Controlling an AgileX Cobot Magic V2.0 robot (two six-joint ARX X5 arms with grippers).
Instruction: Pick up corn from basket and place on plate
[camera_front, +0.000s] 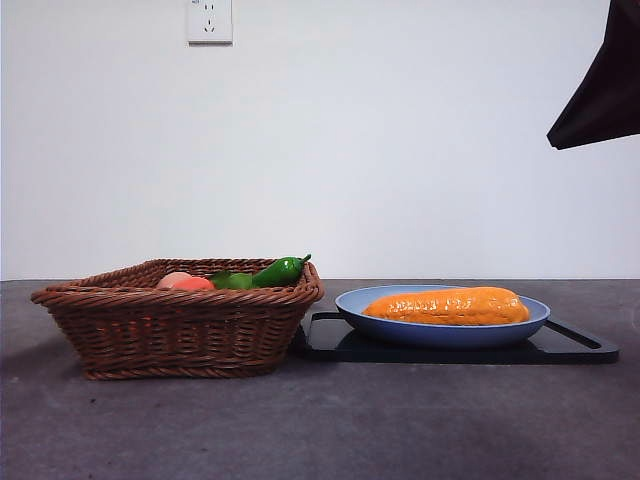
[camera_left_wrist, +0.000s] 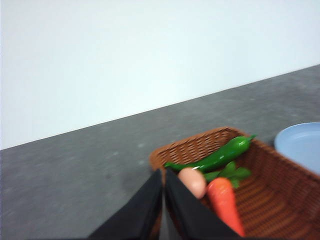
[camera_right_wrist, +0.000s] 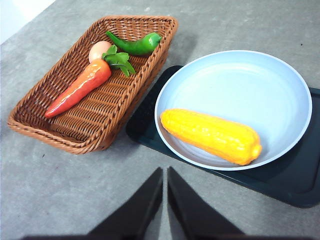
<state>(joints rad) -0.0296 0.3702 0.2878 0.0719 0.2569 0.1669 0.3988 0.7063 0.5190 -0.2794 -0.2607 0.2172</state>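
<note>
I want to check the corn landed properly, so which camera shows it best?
The right wrist view: it looks down on the whole corn lying inside the light-blue plate. The front view shows it only side-on above the plate's rim. The left wrist view shows just the plate's edge, no corn.

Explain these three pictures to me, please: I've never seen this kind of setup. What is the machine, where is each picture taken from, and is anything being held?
This is a robot with two arms at a table, each ending in two black jaws. One picture looks level across the table; the other two come from cameras on the arms' wrists. On the table stand a wicker basket and a blue plate on a black tray. The corn lies on the plate. The basket holds a carrot, a green pepper and a pinkish fruit. The left gripper is off to the side of the basket, the right gripper near the plate; both jaws are shut and hold nothing.
</note>
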